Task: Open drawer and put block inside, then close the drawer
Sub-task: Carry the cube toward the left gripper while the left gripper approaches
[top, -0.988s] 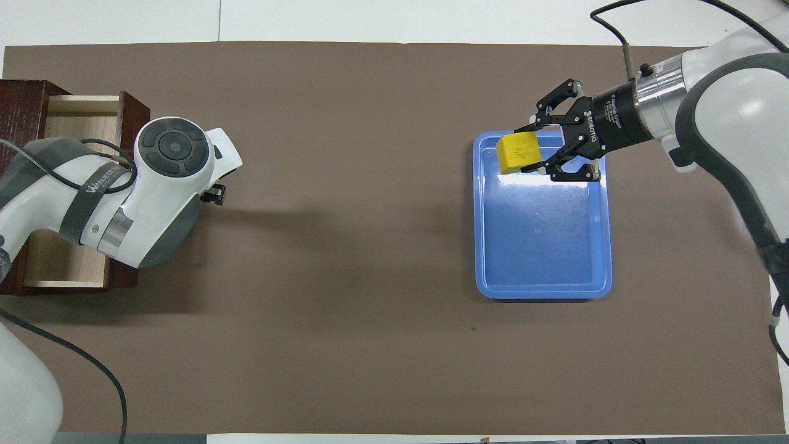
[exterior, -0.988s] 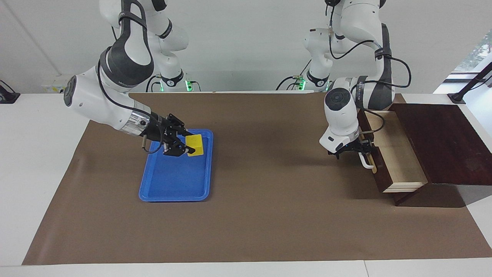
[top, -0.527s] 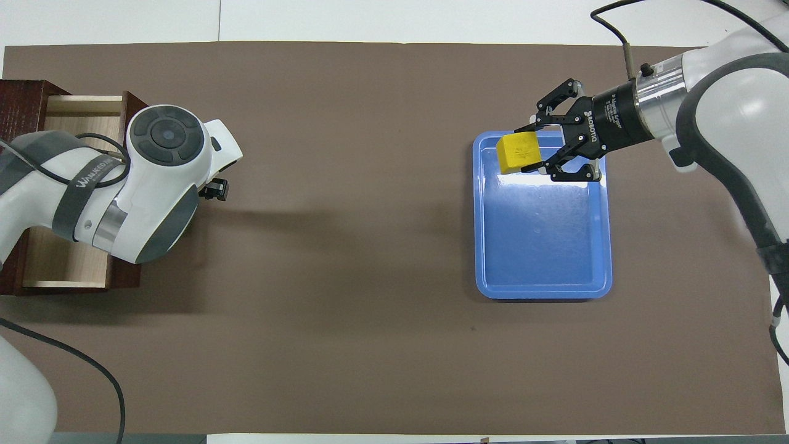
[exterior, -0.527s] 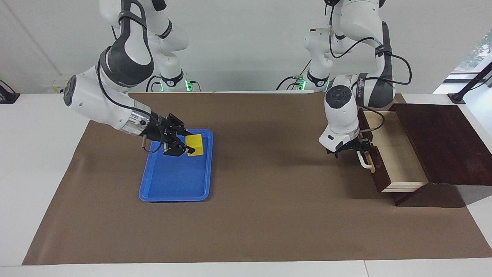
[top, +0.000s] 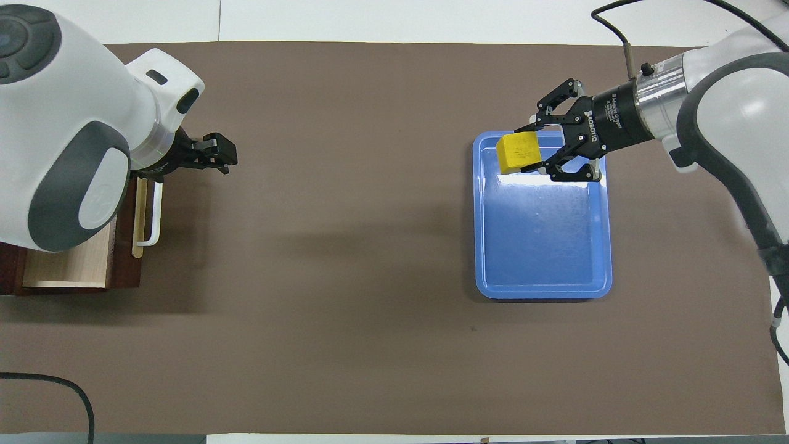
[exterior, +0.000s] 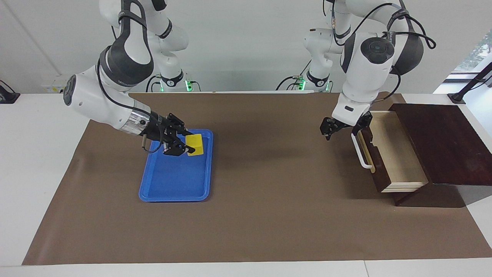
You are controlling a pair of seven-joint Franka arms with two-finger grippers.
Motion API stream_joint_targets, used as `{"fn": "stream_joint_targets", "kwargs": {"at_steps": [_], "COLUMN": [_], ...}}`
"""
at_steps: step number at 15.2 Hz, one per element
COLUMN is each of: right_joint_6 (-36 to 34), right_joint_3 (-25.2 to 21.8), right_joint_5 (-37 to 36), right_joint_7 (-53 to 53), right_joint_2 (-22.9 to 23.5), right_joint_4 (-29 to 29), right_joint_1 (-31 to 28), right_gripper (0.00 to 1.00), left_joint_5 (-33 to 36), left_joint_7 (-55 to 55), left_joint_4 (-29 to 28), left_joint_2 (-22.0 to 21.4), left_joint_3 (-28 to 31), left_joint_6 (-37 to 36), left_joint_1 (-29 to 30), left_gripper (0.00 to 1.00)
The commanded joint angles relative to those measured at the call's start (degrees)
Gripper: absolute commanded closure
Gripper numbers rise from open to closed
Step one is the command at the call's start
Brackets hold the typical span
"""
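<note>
We saw the right gripper (exterior: 187, 145) clamped on the block (exterior: 195, 144) just above the blue tray (exterior: 175, 181). The left gripper (exterior: 327, 130), fingers spread, hung beside the pulled-out drawer (exterior: 392, 154), clear of its handle (exterior: 360, 152).

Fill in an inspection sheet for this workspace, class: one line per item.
Surface: brown mat on a white table.
Job's things: drawer open, its visible interior bare; block gripped over one end of the blue tray.
Clutter: nothing seen.
Grippers: right gripper shut on the block; left gripper open, holding nothing, raised beside the drawer's handle.
Cables: black cables looped on the left arm.
Surroundings: white wall.
</note>
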Motion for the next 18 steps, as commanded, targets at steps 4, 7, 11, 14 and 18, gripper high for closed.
{"fn": "stream_joint_targets", "kwargs": {"at_steps": [4,7,11,14,18], "right_joint_6": [7.9,13.2,21.3,25.2,25.5], "right_joint_3": [0.7,0.7,0.8,0.8,0.8], "right_joint_5": [0.0,0.1,1.9,2.9,2.8], "right_joint_7": [11.3,15.5,20.6,22.5,22.6], "right_joint_2": [-0.6,-0.5,0.0,0.8,3.5], "right_joint_4": [0.2,0.1,0.1,0.4,2.1], "right_joint_1": [7.7,13.3,18.6,21.6,24.8], "right_gripper": [1.00,1.00,1.00,1.00,1.00], "left_joint_5": [-4.9,-7.6,-7.5,-7.4,-6.0], "left_joint_7": [-41.3,-59.7,-84.3,-89.4,-91.1], "left_joint_4": [0.0,-0.1,0.2,0.2,1.3], "left_joint_2": [-1.7,-1.7,-1.2,-0.9,0.3], "left_joint_3": [-1.1,-1.0,-1.0,-0.8,-0.9], "left_joint_6": [-2.1,0.8,5.7,6.5,5.6], "left_joint_1": [-7.0,-9.0,-9.3,-9.2,-10.0], "left_gripper": [0.00,0.00,0.00,0.00,0.00]}}
